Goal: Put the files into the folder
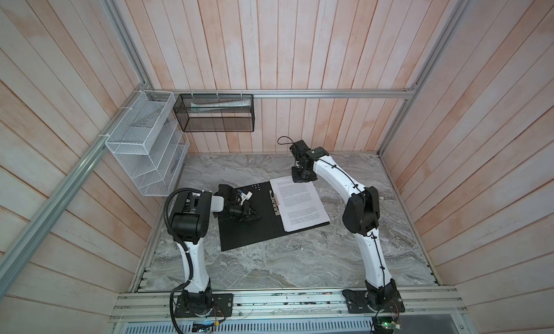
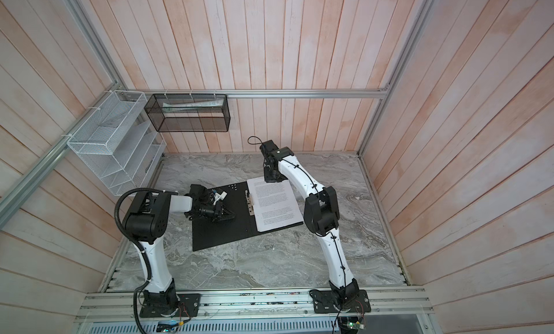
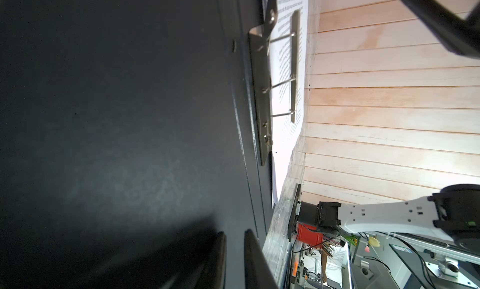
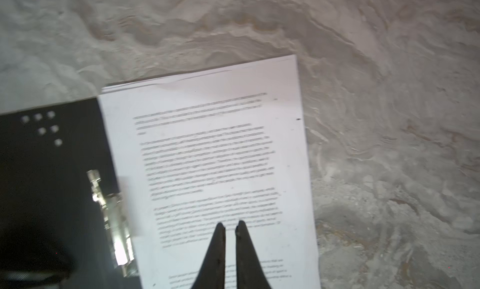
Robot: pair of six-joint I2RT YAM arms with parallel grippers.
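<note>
The files (image 1: 299, 203) lie stacked on the right half of the open folder (image 1: 245, 236), mid-bench (image 1: 299, 257), so likely only clamping and closing are left. The left wrist view shows the metal clip (image 3: 262, 98) with its bar over their edge. The left gripper (image 1: 257, 217), slightly open, is low over the left cover. The right gripper (image 4: 230, 224) hovers above the files, empty and nearly closed; whether fully, I cannot tell.

From my station I count one folder (image 1: 245, 233), with one metal clip (image 1: 274, 202) and six pale dots (image 4: 41, 129) on its black inside. The files (image 1: 302, 203) make one stack; its fanned edge shows more than one sheet, but I cannot count them exactly. There are two arms, the left arm (image 1: 195, 266) and the right arm (image 1: 374, 257), each with one claw: the left claw (image 1: 257, 217) and the right claw (image 4: 230, 224). I also count one white wire organizer (image 1: 144, 143), one black mesh basket (image 1: 215, 113) and one table (image 1: 269, 266).
</note>
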